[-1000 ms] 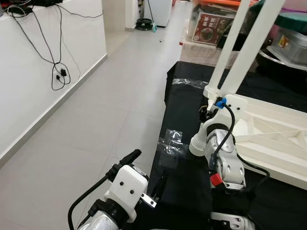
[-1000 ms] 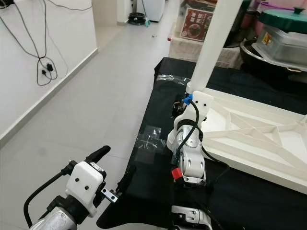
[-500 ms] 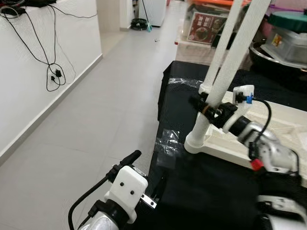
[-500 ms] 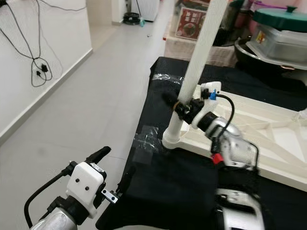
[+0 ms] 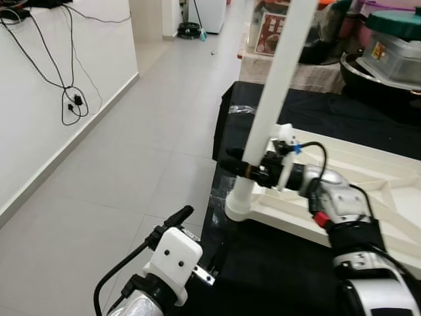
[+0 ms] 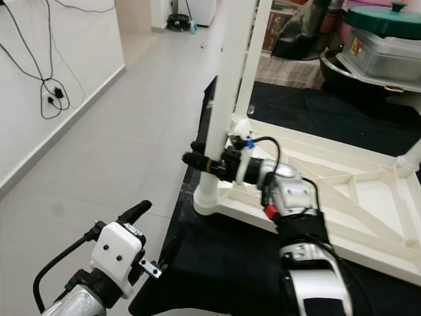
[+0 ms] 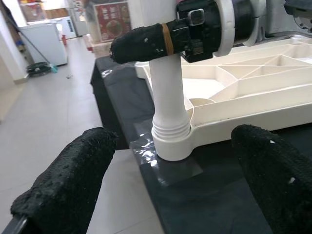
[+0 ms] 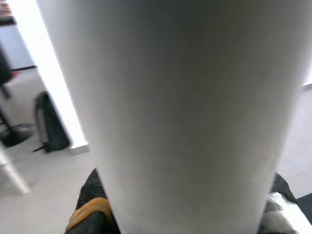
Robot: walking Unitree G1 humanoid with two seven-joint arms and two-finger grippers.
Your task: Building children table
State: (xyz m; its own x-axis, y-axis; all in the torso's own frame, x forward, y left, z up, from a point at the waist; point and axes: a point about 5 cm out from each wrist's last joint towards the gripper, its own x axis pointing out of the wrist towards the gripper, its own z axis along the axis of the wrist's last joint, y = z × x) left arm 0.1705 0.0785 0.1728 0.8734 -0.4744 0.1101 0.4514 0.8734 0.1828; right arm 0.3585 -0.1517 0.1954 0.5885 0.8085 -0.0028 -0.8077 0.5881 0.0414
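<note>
At the lower left of the frame the left end effector (image 7: 165,190) hangs idle with its fingers (image 7: 68,185) spread wide apart. Centre frame, the white table leg (image 5: 266,125) stands upright in the corner socket of the upturned white tabletop (image 5: 368,191), which lies on the black-covered desk (image 5: 263,263). The right end effector (image 5: 247,168) is clamped around the leg low down. To seat it well, I'd keep the leg plumb and turn it gently, so the threads don't cross.
</note>
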